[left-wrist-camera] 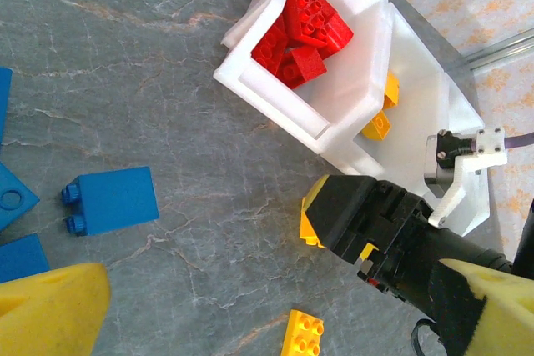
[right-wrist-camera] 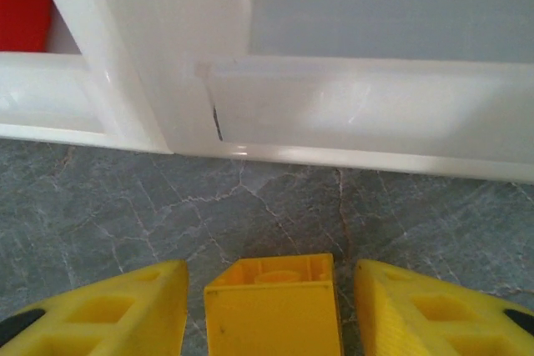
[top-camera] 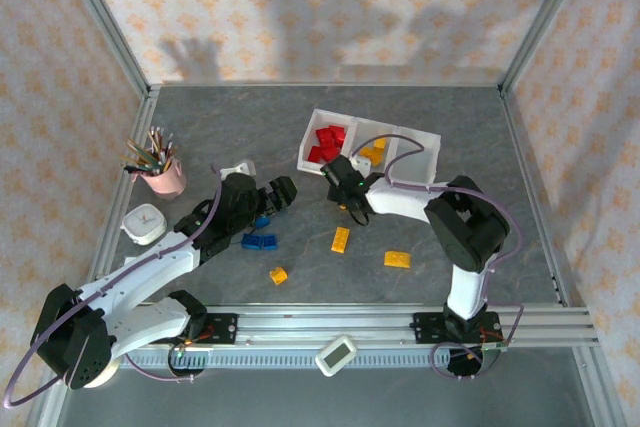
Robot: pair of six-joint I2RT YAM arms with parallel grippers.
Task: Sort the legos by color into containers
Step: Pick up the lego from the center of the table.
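From above, the right gripper [top-camera: 343,185] hangs just before the white tray [top-camera: 428,139], red legos [top-camera: 327,142] in the compartment nearest it; the left gripper [top-camera: 277,193] lies to its left, blue legos [top-camera: 259,241] beside it. The left wrist view shows the left jaws spread wide. In the right wrist view a yellow lego [right-wrist-camera: 271,310] stands between the right fingers [right-wrist-camera: 117,310], jaws apart, a slim gap each side, tray straight ahead.

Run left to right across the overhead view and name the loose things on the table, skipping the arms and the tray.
From the left: pink pencil cup → pair of blue legos → slanted yellow lego → flat yellow lego.
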